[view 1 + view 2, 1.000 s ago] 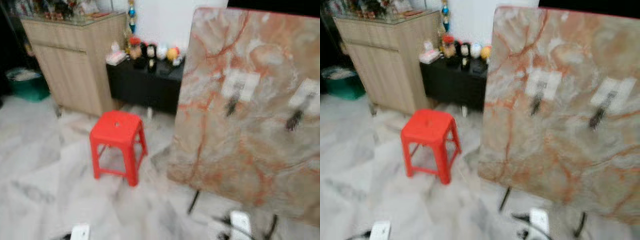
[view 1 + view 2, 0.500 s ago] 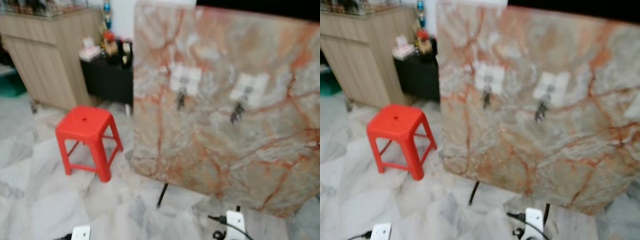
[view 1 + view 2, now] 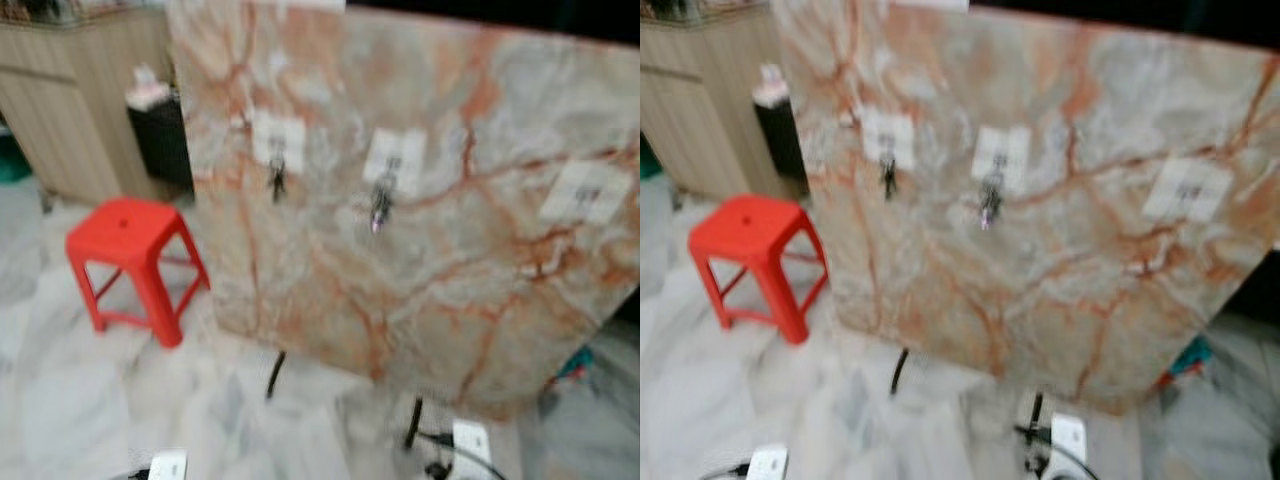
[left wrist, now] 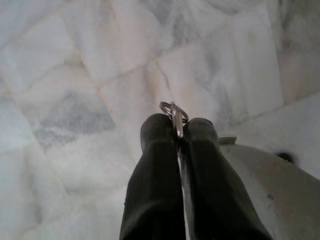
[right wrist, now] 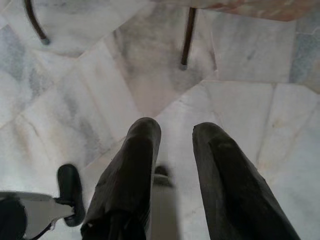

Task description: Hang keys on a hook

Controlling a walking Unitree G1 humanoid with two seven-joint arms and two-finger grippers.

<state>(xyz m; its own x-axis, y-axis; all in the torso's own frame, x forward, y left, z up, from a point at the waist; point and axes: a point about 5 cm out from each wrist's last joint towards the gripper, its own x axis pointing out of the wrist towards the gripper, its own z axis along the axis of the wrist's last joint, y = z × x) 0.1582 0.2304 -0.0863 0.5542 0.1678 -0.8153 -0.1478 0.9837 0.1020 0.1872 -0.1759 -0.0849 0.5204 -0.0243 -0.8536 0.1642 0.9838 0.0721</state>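
Right, my left gripper (image 4: 176,131) is clamped tight on the key ring (image 4: 174,111), its silver loops poking past the fingertips above marble floor (image 4: 75,75). My right gripper (image 5: 175,132) hangs parted, holding nothing.

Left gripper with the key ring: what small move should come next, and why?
Probably raise the left gripper toward the rightmost hook plate. It is shut on the key ring but points down at the floor, while the marble board's other two hooks already carry keys. That third plate looks free, though blur hides detail.
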